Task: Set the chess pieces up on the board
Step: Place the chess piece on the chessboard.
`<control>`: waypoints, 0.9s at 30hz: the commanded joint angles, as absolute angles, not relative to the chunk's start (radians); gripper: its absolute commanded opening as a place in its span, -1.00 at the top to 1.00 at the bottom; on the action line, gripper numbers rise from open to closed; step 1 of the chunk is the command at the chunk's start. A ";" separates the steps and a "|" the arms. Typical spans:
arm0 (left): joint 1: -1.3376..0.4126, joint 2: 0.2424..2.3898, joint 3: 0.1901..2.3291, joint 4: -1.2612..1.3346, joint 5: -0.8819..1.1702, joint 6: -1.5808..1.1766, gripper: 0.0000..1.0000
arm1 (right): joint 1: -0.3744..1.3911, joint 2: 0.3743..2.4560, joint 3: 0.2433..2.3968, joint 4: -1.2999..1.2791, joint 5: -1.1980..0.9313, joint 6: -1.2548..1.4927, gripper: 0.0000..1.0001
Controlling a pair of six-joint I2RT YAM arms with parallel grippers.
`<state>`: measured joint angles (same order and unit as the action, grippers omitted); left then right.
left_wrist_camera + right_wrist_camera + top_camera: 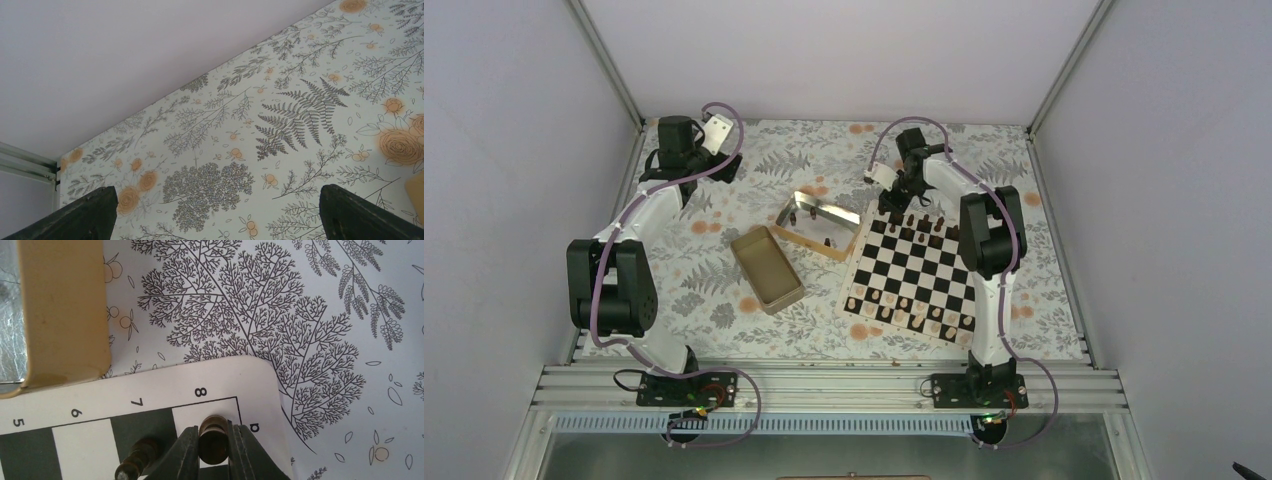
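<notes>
Chess piece [214, 442] — partly behind right jaws

Right claw [898, 200] at far edge of board [911, 272], 2 golden tins [767, 268] beside it

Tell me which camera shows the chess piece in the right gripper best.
The right wrist view: the dark chess piece sits clamped between the right gripper's fingers, over the board's corner square. In the top external view it is too small to make out beneath the gripper. The left wrist view misses it, facing tablecloth.
</notes>
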<state>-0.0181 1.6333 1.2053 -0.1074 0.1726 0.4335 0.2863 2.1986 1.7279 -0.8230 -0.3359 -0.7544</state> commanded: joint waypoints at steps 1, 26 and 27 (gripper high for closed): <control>-0.019 1.612 1.225 -0.112 0.187 0.426 -1.00 | 0.281 2.223 1.755 -0.836 -0.344 -0.768 0.70; -0.020 1.613 1.224 -0.113 0.183 0.427 -1.00 | 0.282 2.201 1.713 -0.834 -0.327 -0.770 0.44; -0.021 1.614 1.224 -0.113 0.183 0.428 -1.00 | 0.282 2.197 1.710 -0.832 -0.325 -0.770 0.41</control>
